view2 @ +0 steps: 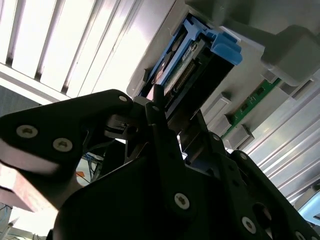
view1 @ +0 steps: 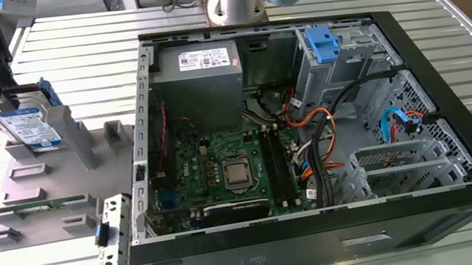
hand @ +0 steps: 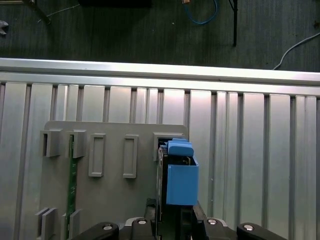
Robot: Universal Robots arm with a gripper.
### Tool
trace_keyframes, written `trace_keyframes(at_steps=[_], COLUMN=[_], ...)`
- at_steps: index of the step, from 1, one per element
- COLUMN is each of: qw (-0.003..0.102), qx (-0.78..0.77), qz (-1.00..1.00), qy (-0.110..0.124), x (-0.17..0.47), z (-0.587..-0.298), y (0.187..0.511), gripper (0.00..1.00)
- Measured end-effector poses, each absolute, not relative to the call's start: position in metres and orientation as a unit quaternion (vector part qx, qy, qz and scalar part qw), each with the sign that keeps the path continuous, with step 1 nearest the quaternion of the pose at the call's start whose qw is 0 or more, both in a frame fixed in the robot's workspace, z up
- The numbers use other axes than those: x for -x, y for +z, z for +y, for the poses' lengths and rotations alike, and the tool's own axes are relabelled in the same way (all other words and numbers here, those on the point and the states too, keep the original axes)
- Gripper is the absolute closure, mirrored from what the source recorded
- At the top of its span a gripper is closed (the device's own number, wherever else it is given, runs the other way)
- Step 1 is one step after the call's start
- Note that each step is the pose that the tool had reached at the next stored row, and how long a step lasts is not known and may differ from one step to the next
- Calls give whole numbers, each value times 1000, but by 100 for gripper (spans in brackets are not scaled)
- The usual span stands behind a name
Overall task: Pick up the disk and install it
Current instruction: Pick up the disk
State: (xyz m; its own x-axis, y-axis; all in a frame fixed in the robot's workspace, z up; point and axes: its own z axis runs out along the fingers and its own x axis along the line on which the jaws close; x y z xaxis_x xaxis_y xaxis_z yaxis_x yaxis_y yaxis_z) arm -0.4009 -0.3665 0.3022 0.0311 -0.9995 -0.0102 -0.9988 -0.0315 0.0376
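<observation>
Straddling the upright disk (view1: 33, 129), the claw (view1: 6, 93) may clamp it; I cannot tell.

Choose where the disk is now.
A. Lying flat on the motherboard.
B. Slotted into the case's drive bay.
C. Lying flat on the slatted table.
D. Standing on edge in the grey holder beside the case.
D: the disk stands on edge in a slot of the grey holder, to the exterior view's left of the open case, with the tool at its top.
</observation>
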Motion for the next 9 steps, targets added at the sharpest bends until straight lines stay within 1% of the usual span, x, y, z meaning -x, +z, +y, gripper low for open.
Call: trace_keyframes(at_steps=[9], qw=[10], qx=[-718], qz=[-696], qy=[-17], x=[401], z=[-367], y=[304], gripper=[61])
